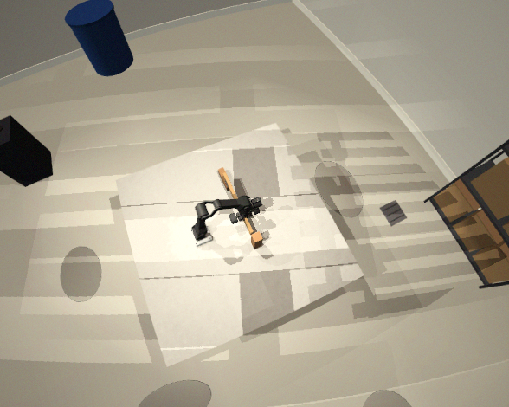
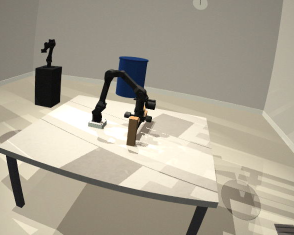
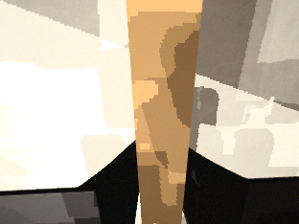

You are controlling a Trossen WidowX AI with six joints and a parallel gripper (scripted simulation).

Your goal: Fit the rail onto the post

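Observation:
The long wooden rail runs between the footboard block and the short upright post. My gripper points down over the rail's middle stretch and is shut on it, with a black finger against each side. In the wrist view the rail runs straight between the fingers. In the exterior view the post and gripper hide most of the rail. The pegs, the holes and the seat in the bracket cannot be made out, nor whether the near end touches the table.
The arm's base plate stands on the white table, to the left of the rail. The blue barrel, the black pedestal and the shelf unit stand off the table.

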